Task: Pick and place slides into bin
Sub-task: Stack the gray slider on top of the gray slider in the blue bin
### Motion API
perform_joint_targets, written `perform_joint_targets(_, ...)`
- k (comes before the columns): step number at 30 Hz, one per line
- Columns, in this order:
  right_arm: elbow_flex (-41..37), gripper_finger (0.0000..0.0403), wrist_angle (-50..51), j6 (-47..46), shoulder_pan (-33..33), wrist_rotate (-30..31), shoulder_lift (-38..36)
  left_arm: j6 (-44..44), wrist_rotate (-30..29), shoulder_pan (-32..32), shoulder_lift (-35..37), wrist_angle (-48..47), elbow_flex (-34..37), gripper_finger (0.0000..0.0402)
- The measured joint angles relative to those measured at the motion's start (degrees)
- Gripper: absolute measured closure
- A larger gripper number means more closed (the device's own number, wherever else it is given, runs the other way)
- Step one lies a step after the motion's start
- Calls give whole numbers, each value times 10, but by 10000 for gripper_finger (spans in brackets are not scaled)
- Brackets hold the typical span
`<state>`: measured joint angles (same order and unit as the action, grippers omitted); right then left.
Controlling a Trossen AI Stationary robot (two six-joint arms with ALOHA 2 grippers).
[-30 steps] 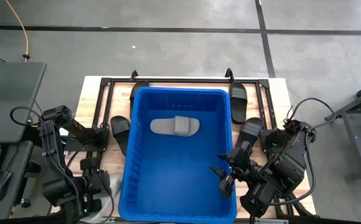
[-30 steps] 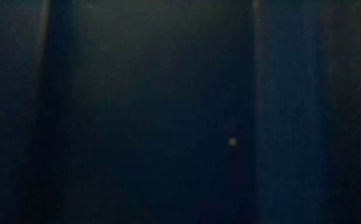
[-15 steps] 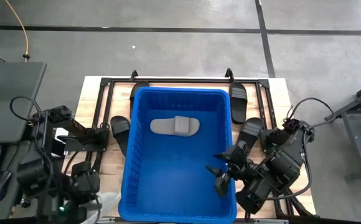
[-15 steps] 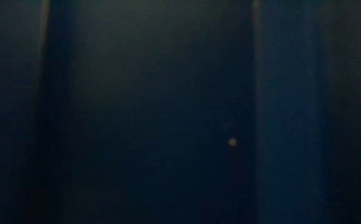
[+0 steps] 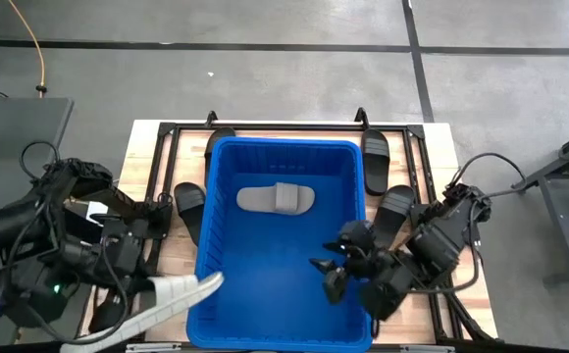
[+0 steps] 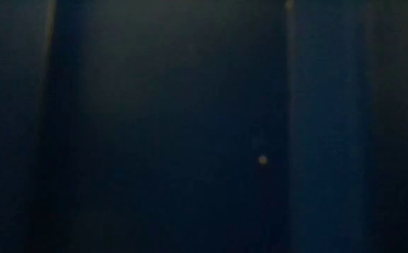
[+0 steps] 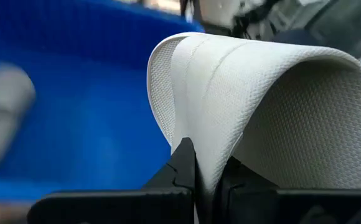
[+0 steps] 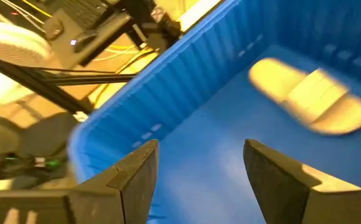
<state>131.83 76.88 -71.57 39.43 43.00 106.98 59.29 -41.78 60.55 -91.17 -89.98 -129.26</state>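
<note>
**Left gripper carries a pale slide at the bin's near-left corner**

Left gripper (image 7: 196, 177) is clamped tight on a light grey slide (image 5: 172, 297), which hangs at the near-left corner of the blue bin (image 5: 355, 186), its tip over the rim. A second pale slide (image 5: 276, 199) lies flat on the bin floor toward the far end. Right gripper (image 5: 324, 277) hovers inside the bin near its right wall, fingers spread and holding nothing (the right wrist view shows the gap). Black slides (image 5: 188, 201) rest on the wooden table (image 5: 145, 147) around the bin.
</note>
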Motion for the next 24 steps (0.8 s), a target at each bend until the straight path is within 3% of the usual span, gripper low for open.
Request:
perform_joint_targets(10,0,177,-116,-19,-94,-196,0,-224,-22,-121,-6,0,12,401)
perform_joint_targets(17,0,178,-85,-46,-147,-337,0,-317,-33,-145,-6,0,69,401)
perform_joint_targets(21,-1,178,-26,-64,-193,-429,7,-336,-53,-145,-6,-1,118,401)
perform_joint_targets(24,-1,178,-41,-56,-225,-473,8,-336,-75,-145,-7,0,144,401)
